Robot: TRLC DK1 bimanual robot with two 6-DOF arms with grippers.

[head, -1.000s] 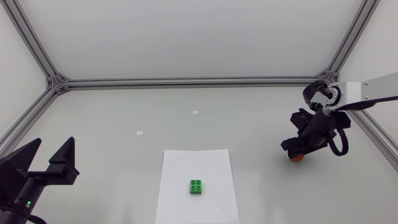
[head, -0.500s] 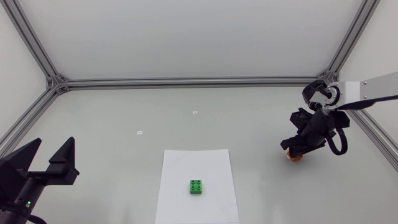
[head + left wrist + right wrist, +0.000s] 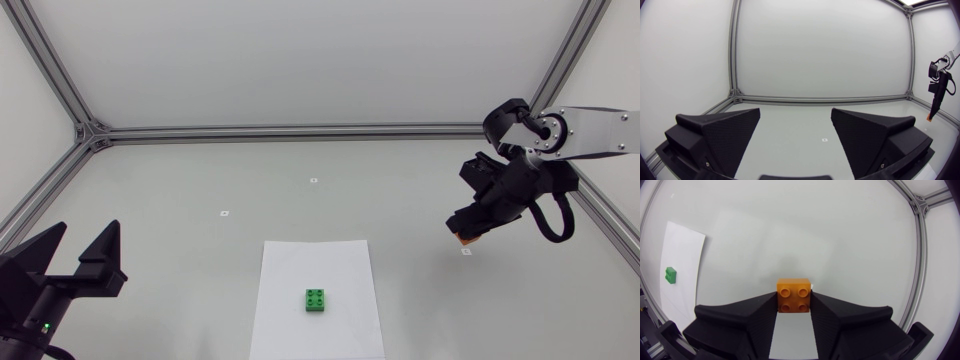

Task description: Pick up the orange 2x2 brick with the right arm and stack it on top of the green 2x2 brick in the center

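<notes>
compared with a second ago, the right gripper has come up off the table and drawn a little nearer to the green brick. it carries the orange brick with it. its two fingers press the orange brick from both sides, studs up, and the brick hangs in the air well to the right of the green brick and further back. a small white tag, covered before, now shows on the table under the held brick. the left gripper has not shifted: it sits well to the left of the green brick, fingers spread wide with nothing between them.

the green brick lies studs up on a white sheet, near the sheet's middle. from the green brick toward the held brick run the sheet's right strip and then grey tabletop. aluminium frame rails edge the table behind the green brick and on both sides; the right rail passes just beyond the right arm.

two more white tags lie behind the green brick, too small to read.
</notes>
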